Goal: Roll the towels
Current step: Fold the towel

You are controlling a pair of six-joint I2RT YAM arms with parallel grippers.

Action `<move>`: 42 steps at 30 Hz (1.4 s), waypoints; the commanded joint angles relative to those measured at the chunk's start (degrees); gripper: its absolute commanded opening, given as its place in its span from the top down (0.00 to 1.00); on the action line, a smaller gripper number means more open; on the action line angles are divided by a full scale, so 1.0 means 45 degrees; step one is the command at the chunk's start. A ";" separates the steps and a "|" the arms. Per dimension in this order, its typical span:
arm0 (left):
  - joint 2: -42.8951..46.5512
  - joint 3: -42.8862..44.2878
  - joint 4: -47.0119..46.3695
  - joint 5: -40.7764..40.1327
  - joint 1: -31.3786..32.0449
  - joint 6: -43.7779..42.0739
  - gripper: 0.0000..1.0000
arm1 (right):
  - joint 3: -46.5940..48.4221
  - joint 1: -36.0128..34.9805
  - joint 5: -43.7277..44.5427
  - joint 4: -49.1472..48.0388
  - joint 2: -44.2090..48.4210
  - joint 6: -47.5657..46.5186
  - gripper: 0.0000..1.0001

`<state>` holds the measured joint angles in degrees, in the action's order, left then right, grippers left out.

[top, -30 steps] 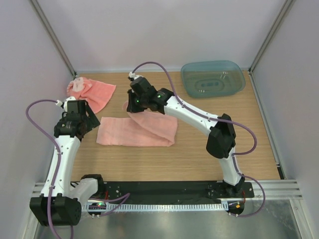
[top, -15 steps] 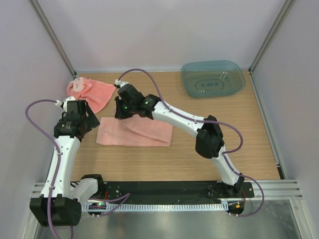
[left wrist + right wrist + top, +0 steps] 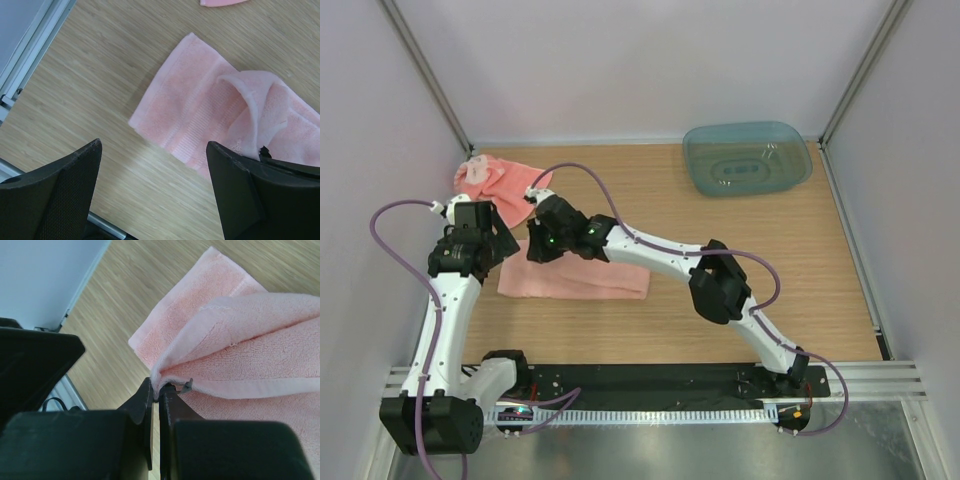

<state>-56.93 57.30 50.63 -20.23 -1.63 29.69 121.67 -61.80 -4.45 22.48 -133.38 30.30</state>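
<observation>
We have the right pincer (image 3: 159,390) clamped tight on a doubled-over edge of the flat towel (image 3: 590,285). This towel lies on the desk (image 3: 800,270) in front of the left arm, and the gripped edge is lifted over its left end. The left pincer (image 3: 155,172) hangs above that end with its jaws apart, gripping nothing. To do this step well, we judge that the gripped edge should travel low and straight along the towel's length, so the layers stack with edges aligned and the roll starts tight. The left pincer could pin the free end against sliding. The second towel (image 3: 505,185) lies crumpled at the far left corner, unrolled. The translucent blue-green tub (image 3: 747,158) stands at the far right corner, and we see nothing in it.
</observation>
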 commanded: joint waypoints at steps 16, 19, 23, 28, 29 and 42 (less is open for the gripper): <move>-0.0201 0.0216 -0.0080 -0.0700 -0.0185 0.0120 0.14 | -0.1468 -0.0310 -0.1827 -0.3023 0.0359 0.0083 0.03; -0.0240 0.0197 -0.0079 -0.0623 -0.0166 0.0121 0.14 | -0.2620 0.0001 -0.1824 -0.3296 0.1902 0.0257 0.00; -0.0280 0.0177 -0.0119 -0.0291 -0.0165 0.0101 0.16 | -0.4413 0.0743 -0.1903 -0.3259 0.3855 0.0589 0.00; -0.0591 -0.0018 -0.0665 0.1484 -0.0107 -0.0288 0.18 | -0.7987 0.2266 -0.0831 -0.2731 0.7208 0.0999 0.00; -0.0901 -0.0037 -0.0724 0.1971 -0.0068 -0.0386 0.18 | -0.9270 0.2984 -0.0519 -0.2266 0.7567 0.1155 0.01; -0.2759 0.0431 -0.0704 0.2600 0.0987 -0.0798 0.19 | -1.4458 0.5472 -0.3326 -0.3450 0.8079 0.2521 0.17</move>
<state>-69.17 57.30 48.75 -9.93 2.59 27.70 57.49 -36.38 -13.39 13.43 -97.01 38.61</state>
